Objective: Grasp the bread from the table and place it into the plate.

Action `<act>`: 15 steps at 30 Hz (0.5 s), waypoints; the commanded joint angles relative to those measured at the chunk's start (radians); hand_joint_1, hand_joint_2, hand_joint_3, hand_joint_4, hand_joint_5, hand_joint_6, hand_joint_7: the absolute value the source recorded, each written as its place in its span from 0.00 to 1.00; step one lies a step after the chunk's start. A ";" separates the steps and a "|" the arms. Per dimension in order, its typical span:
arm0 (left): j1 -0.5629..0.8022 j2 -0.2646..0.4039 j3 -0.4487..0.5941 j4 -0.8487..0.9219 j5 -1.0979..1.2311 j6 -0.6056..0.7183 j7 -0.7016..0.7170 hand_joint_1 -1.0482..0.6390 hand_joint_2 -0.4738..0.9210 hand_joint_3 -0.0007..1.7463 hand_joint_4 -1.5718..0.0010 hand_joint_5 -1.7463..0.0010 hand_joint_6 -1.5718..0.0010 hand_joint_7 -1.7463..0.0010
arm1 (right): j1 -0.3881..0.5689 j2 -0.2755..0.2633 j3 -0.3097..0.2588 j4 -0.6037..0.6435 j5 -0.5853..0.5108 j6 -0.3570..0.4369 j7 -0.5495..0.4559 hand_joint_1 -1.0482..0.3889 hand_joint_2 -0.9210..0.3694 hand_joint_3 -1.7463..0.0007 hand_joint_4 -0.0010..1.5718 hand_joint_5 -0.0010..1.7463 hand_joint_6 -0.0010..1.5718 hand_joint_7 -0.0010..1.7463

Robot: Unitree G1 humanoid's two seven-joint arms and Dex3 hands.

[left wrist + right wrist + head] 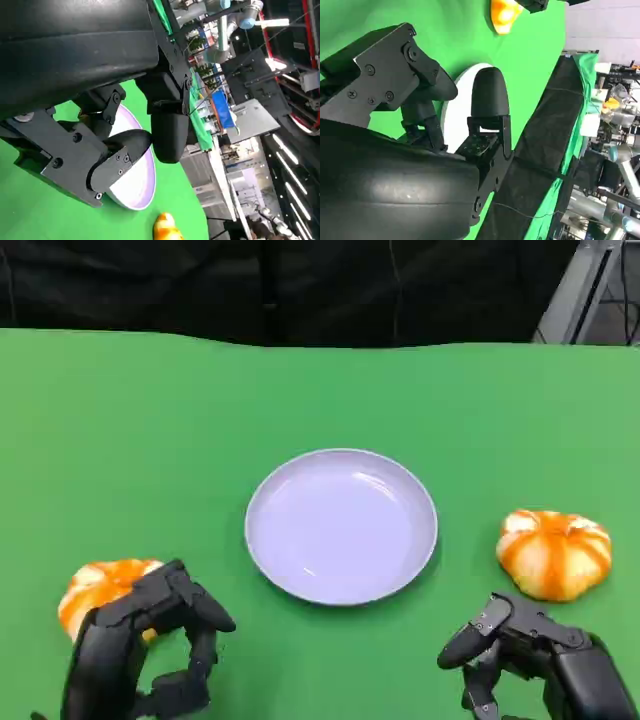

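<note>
head view: round bread (555, 553) sits upright, no long axis.

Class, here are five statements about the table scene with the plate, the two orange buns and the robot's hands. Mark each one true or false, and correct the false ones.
1. The plate holds a bread bun. False: nothing lies in it.
2. One bread bun lies to the plate's right, apart from it. True.
3. The right hand grips that bun. False: it is near the bun but holds nothing, fingers apart.
4. The left hand is right beside the other bread bun, partly covering it in the head view. True.
5. The tablecloth is blue. False: it is green.
</note>
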 commanded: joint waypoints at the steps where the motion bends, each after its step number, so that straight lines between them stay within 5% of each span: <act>1: 0.000 0.010 0.007 -0.003 -0.012 -0.001 0.000 0.54 0.69 0.71 0.46 0.03 0.49 0.15 | 0.003 -0.005 -0.004 -0.003 0.007 -0.004 -0.005 0.75 0.35 0.29 0.43 0.94 0.45 0.77; 15: -0.003 0.009 0.009 0.001 -0.006 -0.008 0.004 0.55 0.68 0.72 0.46 0.03 0.49 0.16 | 0.005 -0.004 -0.002 -0.005 0.008 -0.002 -0.004 0.75 0.34 0.30 0.42 0.95 0.45 0.78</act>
